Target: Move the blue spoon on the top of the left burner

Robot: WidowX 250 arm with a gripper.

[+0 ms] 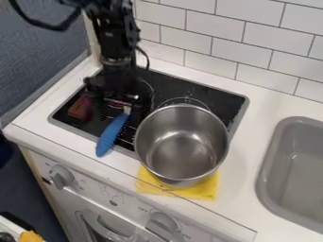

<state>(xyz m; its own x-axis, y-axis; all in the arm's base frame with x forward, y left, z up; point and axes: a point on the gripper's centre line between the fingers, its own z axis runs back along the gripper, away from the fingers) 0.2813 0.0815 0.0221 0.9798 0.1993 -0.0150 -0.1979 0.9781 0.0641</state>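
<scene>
Blue spoon at the left burner; grip unclear

The spoon with the thick blue handle (112,135) lies at a slant, its handle crossing the front edge of the black glass stovetop (221,97). The handle's butt reaches over the white surface (120,163), while the neck end points inward to the left burner (148,100). The black two-finger end effector (123,101) hangs directly above that inner end. Whether it is released, clenched or grasping the spoon cannot be told. Its position would suit either taking hold near the neck or setting the spoon down. In the inspector's judgement, the outward lie of the handle leaves part of the spoon off the burner, and a move further inward appears necessary.

A reddish-brown block (80,108) sits on the stovetop left of the spoon. To the right stands an open steel pot (182,144), near the handle; a wide swing of the spoon could knock it. A yellow cloth (204,189) lies at the pot's front, possibly serving as a pad.

The surface continues right to a grey sink (272,158). Below are a white stove front (116,186) and grey dials (61,177). Behind rise white rectangular tiles (217,24); a dark blue-grey wall (38,66) closes the left side.
</scene>
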